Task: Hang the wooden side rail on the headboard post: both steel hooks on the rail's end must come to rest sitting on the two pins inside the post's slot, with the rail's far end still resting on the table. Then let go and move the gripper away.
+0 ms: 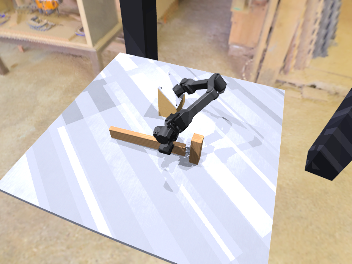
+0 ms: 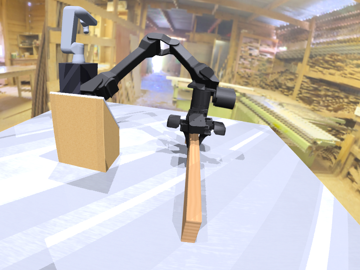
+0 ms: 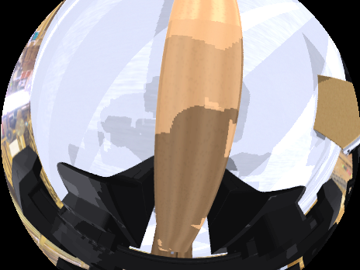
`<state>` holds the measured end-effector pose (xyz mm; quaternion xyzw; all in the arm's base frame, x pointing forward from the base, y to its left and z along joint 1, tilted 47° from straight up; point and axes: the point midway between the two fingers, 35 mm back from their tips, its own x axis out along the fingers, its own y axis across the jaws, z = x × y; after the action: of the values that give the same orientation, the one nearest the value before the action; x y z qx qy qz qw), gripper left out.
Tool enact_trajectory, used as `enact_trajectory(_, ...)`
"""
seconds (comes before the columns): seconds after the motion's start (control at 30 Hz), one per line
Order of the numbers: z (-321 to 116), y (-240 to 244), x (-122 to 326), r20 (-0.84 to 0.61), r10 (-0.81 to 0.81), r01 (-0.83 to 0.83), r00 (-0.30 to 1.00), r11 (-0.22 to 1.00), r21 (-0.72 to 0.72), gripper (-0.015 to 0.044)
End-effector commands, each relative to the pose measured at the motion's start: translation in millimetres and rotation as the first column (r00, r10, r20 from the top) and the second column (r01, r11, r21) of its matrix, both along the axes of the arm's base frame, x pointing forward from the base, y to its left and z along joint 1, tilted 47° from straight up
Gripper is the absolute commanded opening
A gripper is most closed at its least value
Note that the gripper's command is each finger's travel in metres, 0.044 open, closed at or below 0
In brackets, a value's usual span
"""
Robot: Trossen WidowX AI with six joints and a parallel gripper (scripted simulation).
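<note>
The wooden side rail (image 1: 129,137) (image 2: 194,180) (image 3: 199,77) lies lengthwise with its far end low, at or near the table. My gripper (image 2: 194,141) (image 3: 185,158) is shut on the rail near its hook end, one finger on each side; in the top view its body hides the grip. The grey steel hooks (image 1: 187,149) stick out from the rail's near end, close beside the upright wooden headboard post (image 1: 195,150). The hook tips reach the post's edge in that view; whether they are in the slot cannot be told. The slot and its pins are hidden.
A cardboard-brown block (image 1: 166,106) (image 2: 80,130) (image 3: 337,109) with a sloping white top stands beside the arm's base, off to one side of the rail. The arm reaches over the table (image 1: 136,204) (image 2: 101,232) from behind. A pale robot arm (image 2: 67,32) stands in the background.
</note>
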<state>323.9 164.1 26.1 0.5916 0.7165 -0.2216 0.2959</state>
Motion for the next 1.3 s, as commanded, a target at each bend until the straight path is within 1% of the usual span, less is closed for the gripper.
enact_trajectory(0.0, 0.9, -0.8, 1.4, 0.002, -0.008, 0.008, 1.0, 1.0, 0.001, 0.0)
enact_trajectory(1.27, 4.8, 1.6, 2.3, 0.002, -0.008, 0.008, 1.0, 1.0, 0.001, 0.0)
